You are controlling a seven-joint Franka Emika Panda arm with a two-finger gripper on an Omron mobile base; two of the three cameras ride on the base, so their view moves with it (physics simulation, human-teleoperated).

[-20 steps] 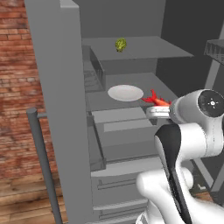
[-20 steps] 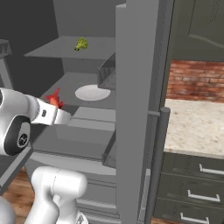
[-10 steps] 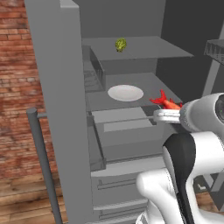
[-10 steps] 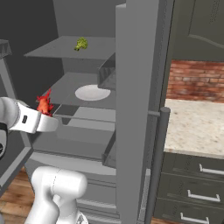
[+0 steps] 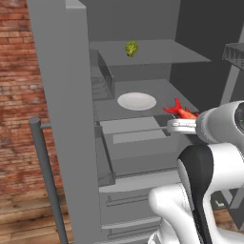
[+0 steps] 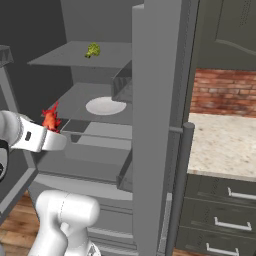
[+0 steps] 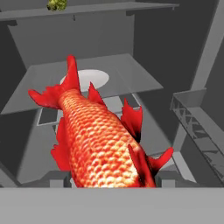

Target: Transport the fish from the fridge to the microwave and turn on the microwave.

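Gripping the fish (image 7: 103,144), the hand (image 7: 113,180) sat out in front of the open fridge (image 5: 71,95), just past the front edge of the middle shelf (image 5: 162,93). In the hand view the fish lay lengthwise between the two fingers (image 7: 59,178), its scaled red-orange body running away from the camera and its forked tail pointing toward the fridge interior — the fingers stood wide apart and pressed on either side of the body near its head end. From the left base view the fish (image 5: 180,111) stuck up and out beyond the hand (image 5: 177,126), tail toward the shelf, clear of the shelf surface. From the right base view it (image 6: 50,119) rose above the hand (image 6: 55,141), tail uppermost.

A white plate (image 5: 137,101) lay on the middle shelf, well behind the fish and apart from it. A small yellow-green leafy vegetable (image 5: 131,48) rested on the upper shelf (image 5: 167,52). The fridge door (image 6: 155,125) stood swung open, its long bar handle (image 6: 179,185) beside a speckled countertop (image 6: 225,147) — dark drawers beneath it.
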